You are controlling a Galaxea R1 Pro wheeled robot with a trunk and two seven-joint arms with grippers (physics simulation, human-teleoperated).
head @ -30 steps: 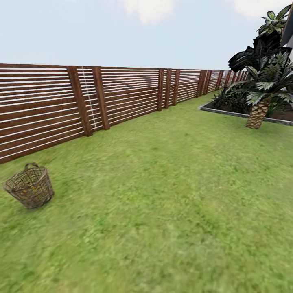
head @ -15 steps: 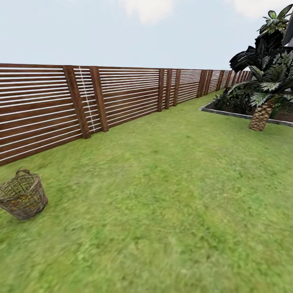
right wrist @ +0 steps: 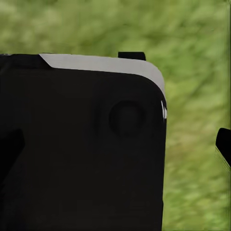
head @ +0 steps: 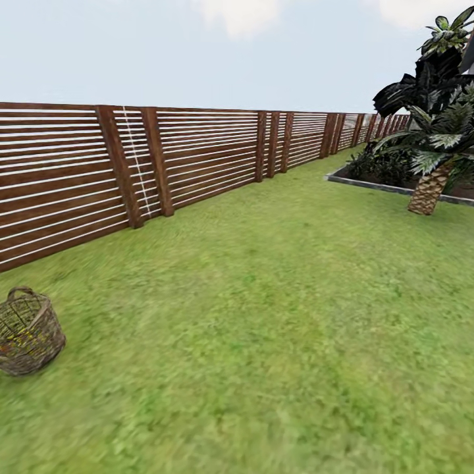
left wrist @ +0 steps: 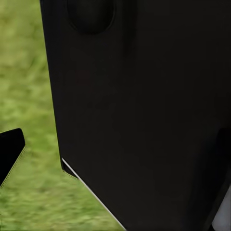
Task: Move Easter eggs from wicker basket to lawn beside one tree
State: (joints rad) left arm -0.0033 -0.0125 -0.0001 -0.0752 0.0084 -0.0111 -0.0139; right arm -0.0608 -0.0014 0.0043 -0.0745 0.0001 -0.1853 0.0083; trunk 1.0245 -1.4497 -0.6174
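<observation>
The wicker basket (head: 26,332) stands on the lawn (head: 263,316) at the far left of the head view, partly cut by the picture's edge. Yellow bits of the Easter eggs (head: 27,337) show through its woven side; their number cannot be told. The tree is at the right of the head view. In the left wrist view my left gripper (left wrist: 115,149) has one fingertip (left wrist: 9,151) far to the side, over grass and a black part of my body. My right gripper (right wrist: 115,144) likewise shows a fingertip (right wrist: 224,144) at the picture's edge. Both stand open and hold nothing.
A brown slatted fence (head: 164,164) runs along the left and back of the garden. At the right, a short scaly-trunked palm (head: 428,191) and dark leafy plants (head: 421,85) grow by a stone-edged bed (head: 375,184). Open grass stretches between.
The whole head picture has shifted, so the camera has moved: the basket now sits lower and further left in the picture, the palm further right. Nothing on the lawn itself has moved.
</observation>
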